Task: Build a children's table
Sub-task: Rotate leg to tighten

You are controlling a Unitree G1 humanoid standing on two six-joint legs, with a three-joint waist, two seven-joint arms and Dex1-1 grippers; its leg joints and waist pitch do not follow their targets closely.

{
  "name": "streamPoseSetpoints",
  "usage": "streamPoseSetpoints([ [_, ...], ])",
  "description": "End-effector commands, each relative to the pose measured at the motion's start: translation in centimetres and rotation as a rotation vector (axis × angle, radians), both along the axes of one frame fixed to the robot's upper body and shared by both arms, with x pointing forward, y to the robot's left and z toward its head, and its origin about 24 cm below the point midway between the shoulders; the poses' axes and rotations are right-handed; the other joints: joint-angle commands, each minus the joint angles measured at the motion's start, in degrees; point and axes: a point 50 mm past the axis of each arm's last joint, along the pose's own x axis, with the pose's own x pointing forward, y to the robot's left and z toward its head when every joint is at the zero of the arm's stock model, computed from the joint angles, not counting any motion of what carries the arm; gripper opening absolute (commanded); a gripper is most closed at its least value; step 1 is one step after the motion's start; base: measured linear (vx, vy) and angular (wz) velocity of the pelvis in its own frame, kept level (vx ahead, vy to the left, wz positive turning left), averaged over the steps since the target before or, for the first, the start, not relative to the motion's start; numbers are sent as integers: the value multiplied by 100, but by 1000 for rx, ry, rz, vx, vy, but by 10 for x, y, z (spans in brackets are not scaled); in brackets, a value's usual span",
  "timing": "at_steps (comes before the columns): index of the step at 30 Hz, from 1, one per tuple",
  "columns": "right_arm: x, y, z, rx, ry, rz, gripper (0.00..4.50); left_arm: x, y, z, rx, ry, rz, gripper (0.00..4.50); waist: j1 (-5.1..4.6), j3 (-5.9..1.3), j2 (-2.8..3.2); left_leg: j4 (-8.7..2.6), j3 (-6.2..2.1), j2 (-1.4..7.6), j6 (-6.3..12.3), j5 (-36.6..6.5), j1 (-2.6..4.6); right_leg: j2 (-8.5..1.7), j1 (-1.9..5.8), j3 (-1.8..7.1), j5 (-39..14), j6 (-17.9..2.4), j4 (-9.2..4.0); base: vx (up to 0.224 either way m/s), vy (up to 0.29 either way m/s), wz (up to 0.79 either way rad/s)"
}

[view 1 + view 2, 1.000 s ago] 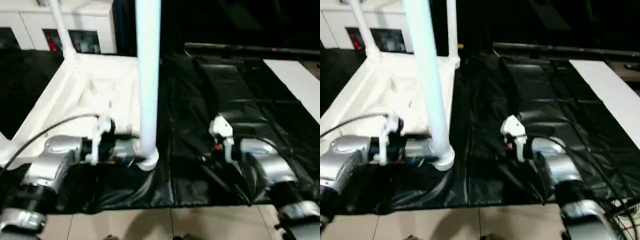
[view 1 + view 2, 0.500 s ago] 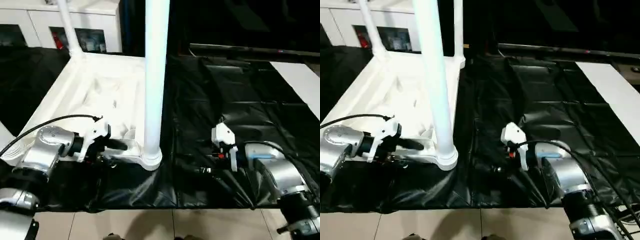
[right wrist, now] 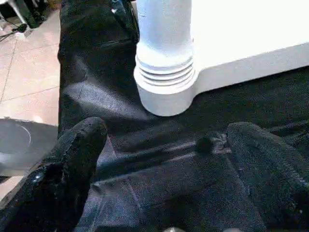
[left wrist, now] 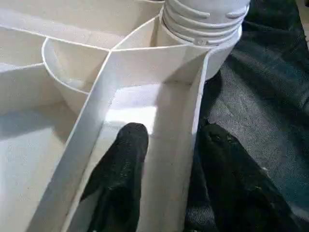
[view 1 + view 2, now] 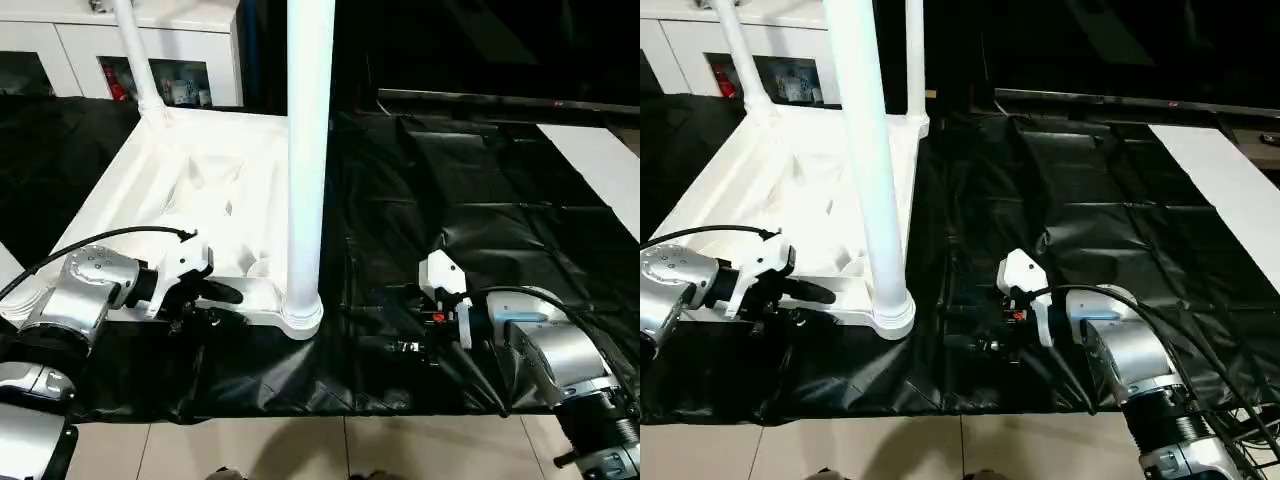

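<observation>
The upturned white table top (image 5: 770, 190) bears upright legs (image 5: 868, 160) on the black cover (image 5: 1090, 200).

White table top (image 5: 210, 190) upside down, legs (image 5: 308, 150) upright.

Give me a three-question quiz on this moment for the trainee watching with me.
1. True or false: the tabletop lies upside down on the black cover.
2. The left gripper straddles which part? A) a leg B) the tabletop's outer wall C) the cover
3. What stands in the corner socket nearest the left gripper?

Key:
1. True; its ribbed underside faces up.
2. B; one finger is inside the wall, the other outside.
3. An upright white leg. The right gripper hangs open over the cover, short of it.
</observation>
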Motion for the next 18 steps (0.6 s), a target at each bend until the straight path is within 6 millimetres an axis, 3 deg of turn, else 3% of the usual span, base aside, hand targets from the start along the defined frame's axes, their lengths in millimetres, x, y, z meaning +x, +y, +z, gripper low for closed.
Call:
streamPoseSetpoints([
  [1, 0, -1, 3, -3, -8, 1, 450, -1, 3, -2, 30, 28, -11, 163, 39, -376, 108, -432, -10, 104, -71, -1898, 42, -317, 284, 218, -2100, -1077, -461, 0, 0, 0],
  [13, 1, 2, 4, 1, -14, -1, 450, -3, 1, -7, 10, 80, -6, 79, 42, -370, 93, -429, -4, 103, -60, -1868, 42, -324, 284, 220, -2190, -1072, -466, 0, 0, 0],
  [18, 4, 5, 5, 9, -22, -6, 450, -5, -1, -8, -20, 96, 4, 47, 35, -377, 84, -429, 1, 107, -42, -1760, 31, -322, 292, 222, -1955, -1150, -432, 0, 0, 0],
])
